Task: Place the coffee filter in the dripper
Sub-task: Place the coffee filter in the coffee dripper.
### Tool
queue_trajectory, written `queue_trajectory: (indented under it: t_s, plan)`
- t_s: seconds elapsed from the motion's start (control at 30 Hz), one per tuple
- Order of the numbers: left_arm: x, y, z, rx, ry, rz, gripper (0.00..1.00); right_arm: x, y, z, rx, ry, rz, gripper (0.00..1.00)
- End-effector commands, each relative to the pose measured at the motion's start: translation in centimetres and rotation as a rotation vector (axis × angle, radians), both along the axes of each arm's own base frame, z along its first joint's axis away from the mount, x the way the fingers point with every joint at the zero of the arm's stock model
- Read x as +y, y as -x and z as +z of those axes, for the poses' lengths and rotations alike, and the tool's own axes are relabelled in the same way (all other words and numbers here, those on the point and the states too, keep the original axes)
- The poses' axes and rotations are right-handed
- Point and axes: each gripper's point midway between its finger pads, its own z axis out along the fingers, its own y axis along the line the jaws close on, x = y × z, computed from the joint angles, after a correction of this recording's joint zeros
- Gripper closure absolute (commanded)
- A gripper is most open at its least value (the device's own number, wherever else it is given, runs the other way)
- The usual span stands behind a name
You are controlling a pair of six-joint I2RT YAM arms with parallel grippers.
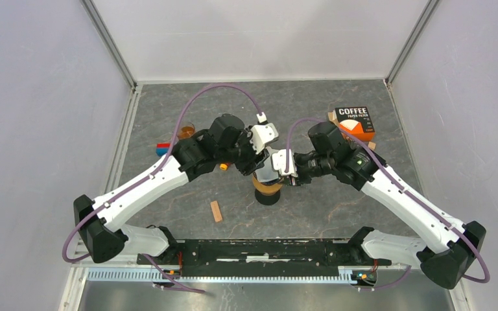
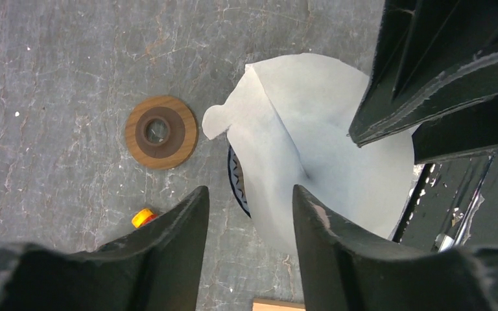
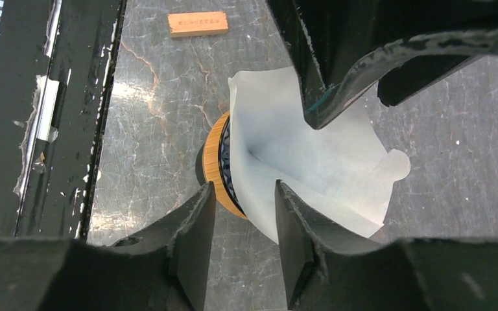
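Left wrist view: left gripper point(image 2: 249, 191) half parted, clamping nothing, directly above the white paper cone filter point(image 2: 311, 129). Filter rests opened in the bamboo-collared dark ribbed dripper point(image 3: 215, 162) at mid grey marbled worktop point(image 1: 337, 201), slightly askew, cone axis upright. Opposite, right gripper point(image 3: 244, 186) parted too, empty, equally near. Judgement: lift both straight up; room ample around.

Grey marbled table point(image 1: 337, 207): dripper point(image 1: 267, 194) at centre; wooden block point(image 1: 216, 211) near-left of it; yellow piece point(image 1: 223, 166) left; brown ring point(image 2: 161, 132), red-and-blue item point(image 1: 162, 148) farther left; filter box point(image 1: 354, 123) far-right.
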Motion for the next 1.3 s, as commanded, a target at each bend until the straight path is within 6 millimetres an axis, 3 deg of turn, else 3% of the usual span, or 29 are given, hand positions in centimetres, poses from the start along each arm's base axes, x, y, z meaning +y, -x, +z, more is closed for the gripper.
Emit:
queue_trajectory:
  t_s: [0.0,0.3,0.93,1.27]
  plan:
    - [0.1,-0.5,3.8,-0.091,0.051,-0.004,0.4,0.4,-0.4,2.4,-0.049,-0.041,0.014,0.53]
    - [0.4,-0.2,3.7,-0.088,0.049,-0.016,0.37,0.0,-0.2,2.5,-0.066,-0.044,0.01,0.36]
    - [1.8,0.1,-0.6,-0.077,-0.019,-0.021,0.43,-0.7,0.8,-0.8,-0.012,-0.01,0.033,0.41]
    - [1.2,-0.1,-1.1,-0.068,-0.01,-0.019,0.43,-0.4,0.5,-1.2,-0.002,0.005,0.039,0.39]
